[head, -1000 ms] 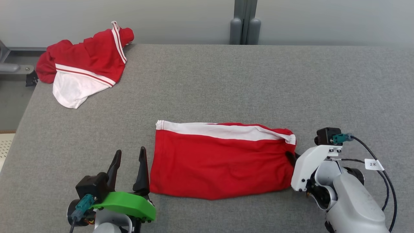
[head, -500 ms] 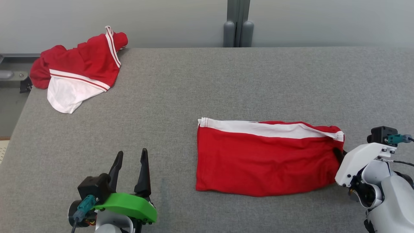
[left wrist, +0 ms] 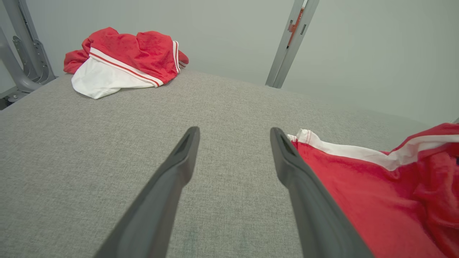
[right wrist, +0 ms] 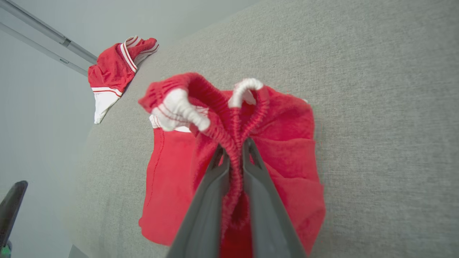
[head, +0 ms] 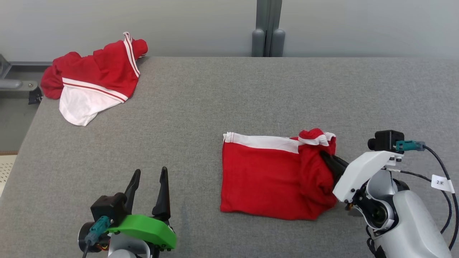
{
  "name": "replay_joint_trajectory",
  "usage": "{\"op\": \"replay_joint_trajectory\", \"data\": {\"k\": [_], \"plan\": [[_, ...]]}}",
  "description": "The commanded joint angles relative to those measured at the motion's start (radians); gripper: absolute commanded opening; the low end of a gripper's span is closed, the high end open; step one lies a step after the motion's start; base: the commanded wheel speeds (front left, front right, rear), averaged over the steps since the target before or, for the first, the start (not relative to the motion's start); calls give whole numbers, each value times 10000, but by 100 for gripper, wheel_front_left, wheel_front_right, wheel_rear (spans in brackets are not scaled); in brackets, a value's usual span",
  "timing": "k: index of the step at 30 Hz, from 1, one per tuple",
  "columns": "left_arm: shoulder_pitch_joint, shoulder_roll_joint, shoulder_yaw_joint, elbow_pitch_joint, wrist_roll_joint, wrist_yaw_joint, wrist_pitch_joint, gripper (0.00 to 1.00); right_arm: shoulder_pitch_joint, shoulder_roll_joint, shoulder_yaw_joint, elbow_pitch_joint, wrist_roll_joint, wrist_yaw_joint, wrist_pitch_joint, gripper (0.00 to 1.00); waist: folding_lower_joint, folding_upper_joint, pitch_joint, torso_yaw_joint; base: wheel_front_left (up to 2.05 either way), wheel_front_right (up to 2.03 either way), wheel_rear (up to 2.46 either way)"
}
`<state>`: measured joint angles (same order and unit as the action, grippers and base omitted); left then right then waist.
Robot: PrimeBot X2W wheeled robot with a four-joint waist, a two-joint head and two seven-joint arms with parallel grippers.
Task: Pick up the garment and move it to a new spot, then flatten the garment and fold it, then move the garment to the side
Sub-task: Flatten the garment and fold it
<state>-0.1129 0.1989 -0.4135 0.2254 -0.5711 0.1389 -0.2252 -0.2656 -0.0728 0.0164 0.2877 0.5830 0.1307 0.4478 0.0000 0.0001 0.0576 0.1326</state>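
Right gripper: clamped tight on the right end of the red garment, ribbed waistband pinched between both fingers, seen plainly from the right wrist. Garment on the grey table, right of centre, toward the front edge. Left part flat, white band along the far side.

Against a second back: dragged rightward across the table, then halted, left edge much in the same place over the last half second. Right end, flat then, now lifted off the table, bunched, and carried back over the body. Shorter in outline as a result. Slight drift of the head camera as well, so judged against the table and the garment's own shape.

Reads as: move to the new spot likely finished, some flattening got from the drag, fold probably starting from the right end leftward. Risk of a lumpy fold, given the crumpled waistband in the grip.

Left gripper: spread wide, holding nothing, hovering low at front left. Near the garment's left edge, apart from it.

Around: second red-and-white garment heaped on the far left corner, well apart. Grey post behind the table, metal frame off its left side. No obstacle seen along the fold path.
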Motion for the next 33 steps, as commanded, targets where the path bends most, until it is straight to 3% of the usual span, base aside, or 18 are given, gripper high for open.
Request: {"op": "replay_joint_trajectory", "data": {"k": [1, 8, 21, 22, 23, 24, 25, 33], "plan": [[92, 54, 9, -39, -8, 31, 14, 100, 70, 46, 96, -78, 119, -1, 42, 0, 0, -1, -8, 56, 0, 0, 0], [-36, 1, -84, -88, -21, 40, 22, 100, -472, 208, 702, 462, 245, -1, -185, 0, 0, -1, 93, 281, 0, 0, 0], [-349, -186, -250, 130, -71, -63, -60, 100, -2100, 215, 2722, 2969, 1344, 0, -1595, 0, 0, -1, 299, 742, 0, 0, 0], [-374, -197, -259, 157, -74, -69, -64, 100, -2226, 215, 2909, 3158, 1441, 0, -1728, 5, 0, -1, 301, 760, 0, 0, 0], [-390, -205, -261, 175, -78, -60, -74, 100, -2305, 215, 3066, 3298, 1505, 0, -1797, 33, 0, -1, 299, 770, 0, 0, 0], [-400, -217, -261, 201, -88, -58, -77, 100, -2398, 217, 3291, 3458, 1609, 0, -1882, 52, 0, -1, 291, 777, 0, 0, 0], [-407, -227, -266, 220, -94, -53, -74, 100, -2473, 219, 3468, 3560, 1686, 0, -1944, 100, 0, -1, 283, 777, 0, 0, 0], [-426, -244, -275, 292, -108, -48, -121, 100, -2877, 211, 4738, 3507, 2320, 0, -2631, 100, 0, -1, 241, 642, 0, 0, 0]]}}
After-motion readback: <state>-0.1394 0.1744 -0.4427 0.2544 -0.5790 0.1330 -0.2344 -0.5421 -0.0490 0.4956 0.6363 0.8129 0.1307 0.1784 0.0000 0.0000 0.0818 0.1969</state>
